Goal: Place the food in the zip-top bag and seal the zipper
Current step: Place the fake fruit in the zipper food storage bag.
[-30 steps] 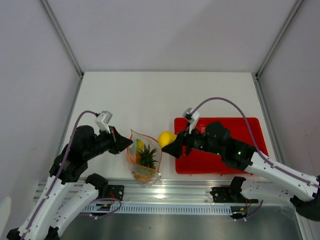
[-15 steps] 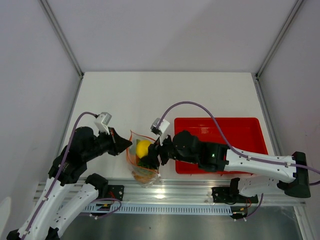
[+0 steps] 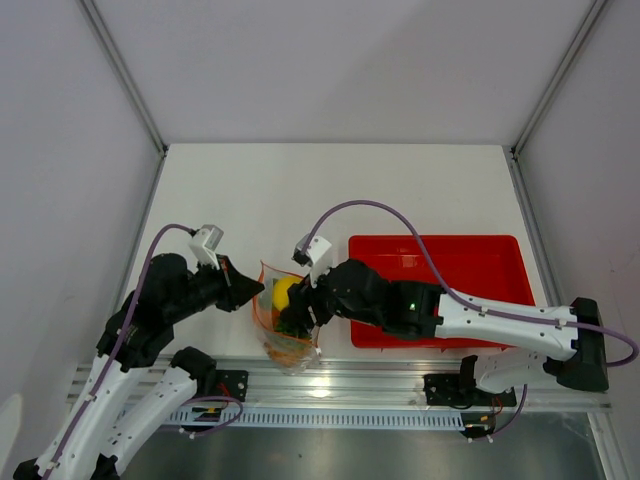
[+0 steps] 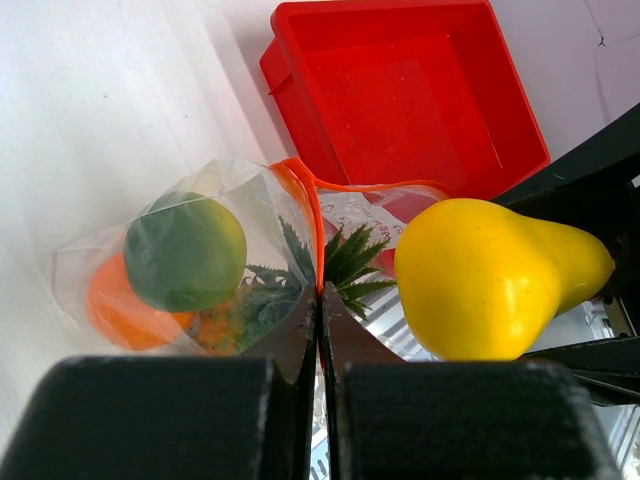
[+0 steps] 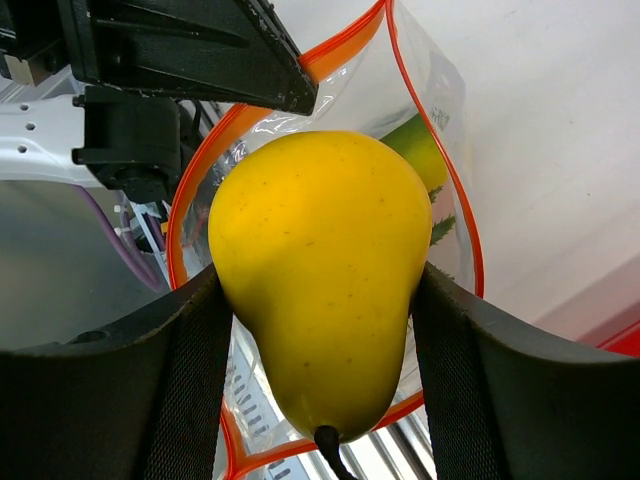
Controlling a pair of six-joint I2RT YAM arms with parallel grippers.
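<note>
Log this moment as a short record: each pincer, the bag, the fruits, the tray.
left pincer: shut on the zipper strip, holding one lip of the zip-top bag
bag mouth: open
right pincer: grips the yellow pear at the open mouth, not released
inside bag: green fruit, orange ball, pineapple
red tray: on the table beside the bag, on the right arm's side

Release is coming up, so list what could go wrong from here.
1. The yellow fruit in the right hand looks wide against the zip-top bag's mouth; released off-centre, it could catch the zipper and roll out.
2. Only the left hand pinches the rim; a push might pull it free.
3. The pineapple crown and green fruit sit below, so it may rest high and block sealing.
</note>
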